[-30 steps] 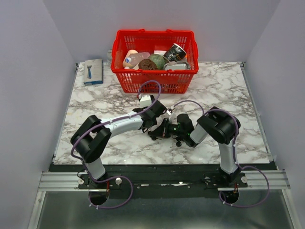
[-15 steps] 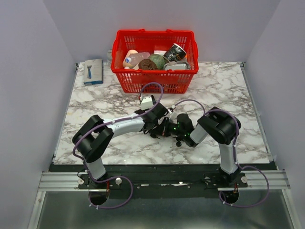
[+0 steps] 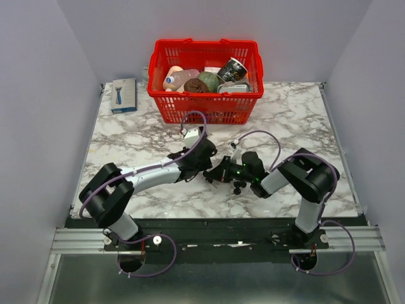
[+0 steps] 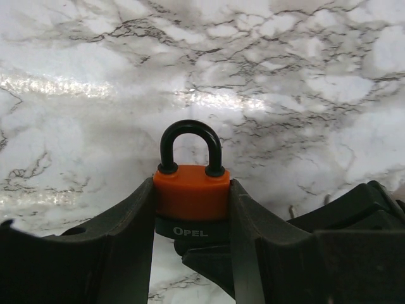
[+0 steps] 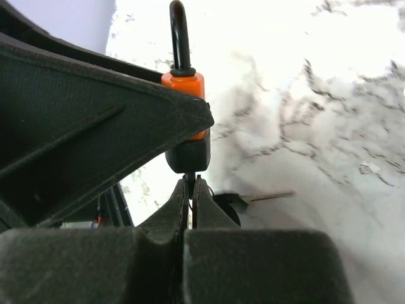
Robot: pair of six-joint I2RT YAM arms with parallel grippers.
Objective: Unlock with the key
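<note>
An orange padlock [image 4: 192, 197] with a black shackle [image 4: 190, 126] and a black base stands upright above the marble. My left gripper [image 4: 192, 186] is shut on its two sides. In the right wrist view the padlock [image 5: 184, 82] shows edge-on, and my right gripper [image 5: 192, 182] is shut on the key [image 5: 191, 177], which meets the underside of the black base. A second key [image 5: 269, 197] hangs off beside it. From above, both grippers meet at mid table, the left gripper [image 3: 204, 166] facing the right gripper [image 3: 223, 172].
A red basket [image 3: 204, 109] with several items stands at the back of the marble table [image 3: 304, 120]. A blue and white box [image 3: 124, 95] lies at the back left. Purple cables loop over both wrists.
Both arms have shifted while staying joined at the padlock: the left elbow swung out to the left and the right elbow to the right. Both grips are unchanged.
</note>
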